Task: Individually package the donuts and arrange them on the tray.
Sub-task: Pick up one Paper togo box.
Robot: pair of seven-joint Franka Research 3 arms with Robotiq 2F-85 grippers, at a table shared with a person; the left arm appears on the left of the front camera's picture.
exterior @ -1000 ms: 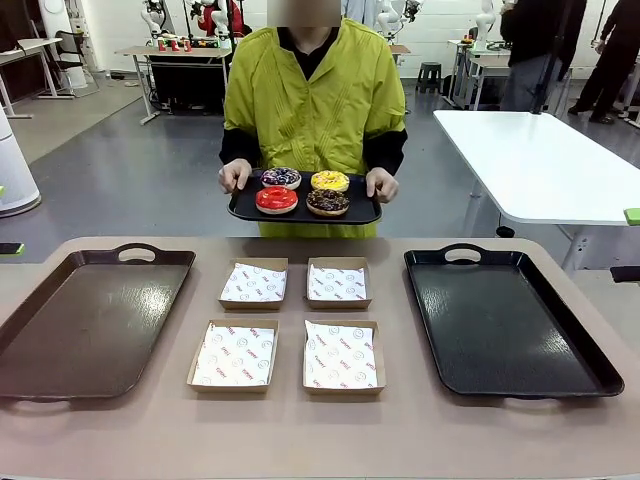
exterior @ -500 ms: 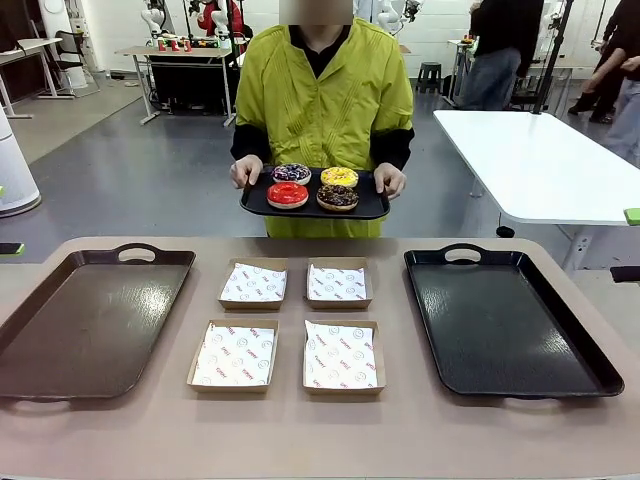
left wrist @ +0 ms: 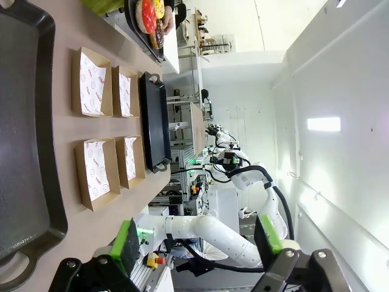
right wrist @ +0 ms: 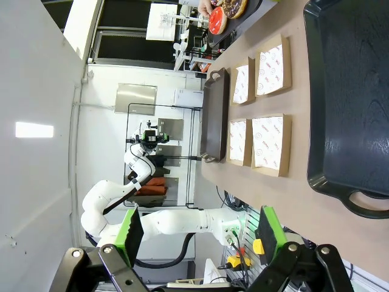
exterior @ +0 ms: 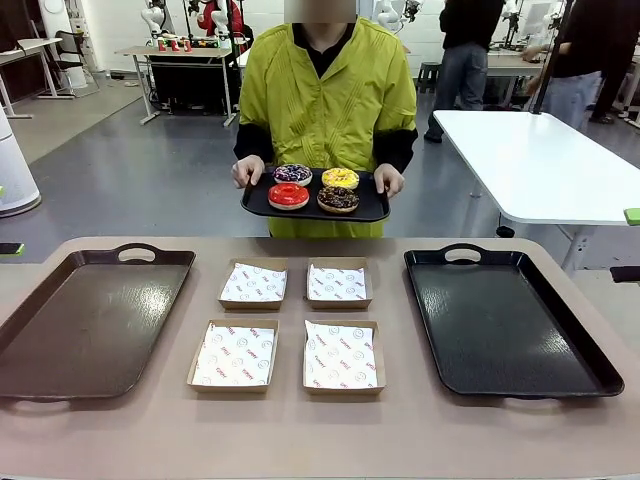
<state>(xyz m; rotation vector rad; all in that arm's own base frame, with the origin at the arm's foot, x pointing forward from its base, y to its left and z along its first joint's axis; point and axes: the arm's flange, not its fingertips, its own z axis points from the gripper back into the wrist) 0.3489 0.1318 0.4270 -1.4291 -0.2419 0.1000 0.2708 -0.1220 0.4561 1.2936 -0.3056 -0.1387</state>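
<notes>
Across the table a person holds a small black serving tray (exterior: 372, 210) in both hands, above the far edge. Several donuts lie on it: a purple one (exterior: 292, 173), a yellow one (exterior: 340, 178), a red one (exterior: 288, 195) and a chocolate one (exterior: 338, 199). The red donut (right wrist: 217, 19) also shows at the top of the right wrist view. My left gripper (left wrist: 197, 240) is open and holds nothing, well away from the table. My right gripper (right wrist: 199, 234) is open too, with nothing between its green pads.
Several square cardboard boxes with printed paper liners, such as the near left one (exterior: 234, 355) and the far right one (exterior: 338, 283), sit in the middle of the table. A brown tray (exterior: 90, 320) lies to their left and a black tray (exterior: 505, 320) to their right.
The person has shifted slightly to the right and lifted the serving tray of donuts a little. Nothing on the table has moved.
</notes>
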